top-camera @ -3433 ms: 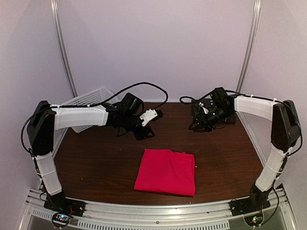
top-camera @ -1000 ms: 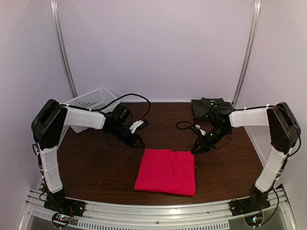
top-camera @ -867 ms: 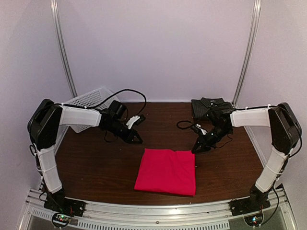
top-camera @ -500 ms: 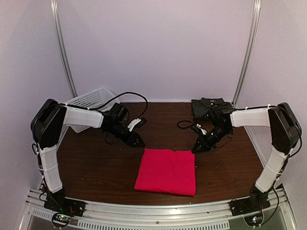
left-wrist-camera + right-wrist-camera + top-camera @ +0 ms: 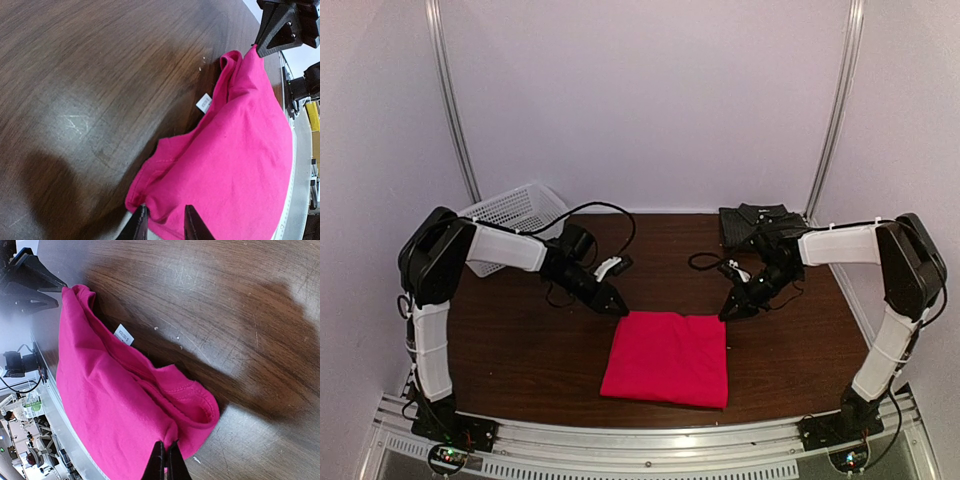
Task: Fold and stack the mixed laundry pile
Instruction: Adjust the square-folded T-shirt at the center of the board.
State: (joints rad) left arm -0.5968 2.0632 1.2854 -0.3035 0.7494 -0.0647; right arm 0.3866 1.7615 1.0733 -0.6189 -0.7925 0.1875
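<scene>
Progress: red T-shirt (image 5: 666, 358) folded flat, centre; dark shirt (image 5: 752, 218) bundled far right. Stacking pending; right gripper (image 5: 165, 460) pinching T-shirt corner, left gripper (image 5: 164, 227) narrowly parted astride other corner.

Table (image 5: 520, 340): pink T-shirt (image 5: 667, 358) centre; dark shirt (image 5: 750, 217) far-right; basket (image 5: 515, 208) far-left, maybe overhanging

I count one pink T-shirt (image 5: 665, 358), one dark shirt (image 5: 752, 220) at 1 o'clock, one white basket (image 5: 515, 212) at 10 o'clock.
</scene>
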